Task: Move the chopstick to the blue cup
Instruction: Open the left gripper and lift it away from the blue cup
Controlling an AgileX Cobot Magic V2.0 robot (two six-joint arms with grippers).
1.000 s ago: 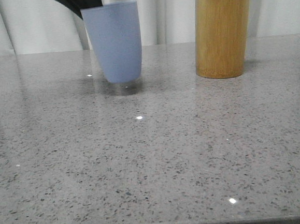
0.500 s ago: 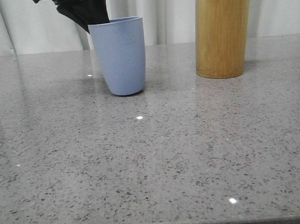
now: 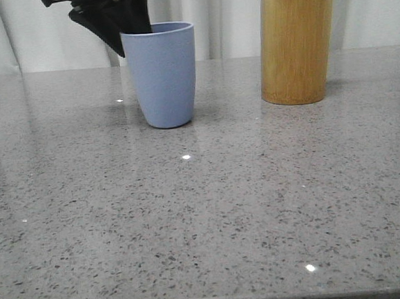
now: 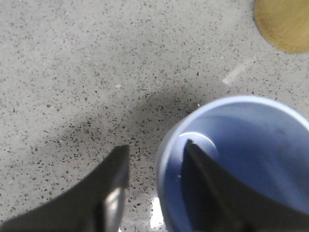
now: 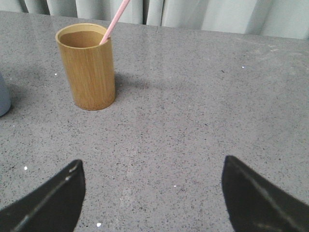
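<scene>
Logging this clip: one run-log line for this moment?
left gripper: straddling pale blue tumbler rim | right gripper: open | pink chopstick: in bamboo cup

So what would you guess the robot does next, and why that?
Probably the left hand lets go of the pale blue tumbler, which stands on the grey speckled table; its fingers straddle the rim. The thin pink chopstick sits in the tall bamboo cup.

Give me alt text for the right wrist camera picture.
A tall yellow-brown bamboo cup stands upright on a speckled grey stone table, with a thin pale pink chopstick leaning out of it. The right gripper hangs open and empty, apart from the cup.
</scene>
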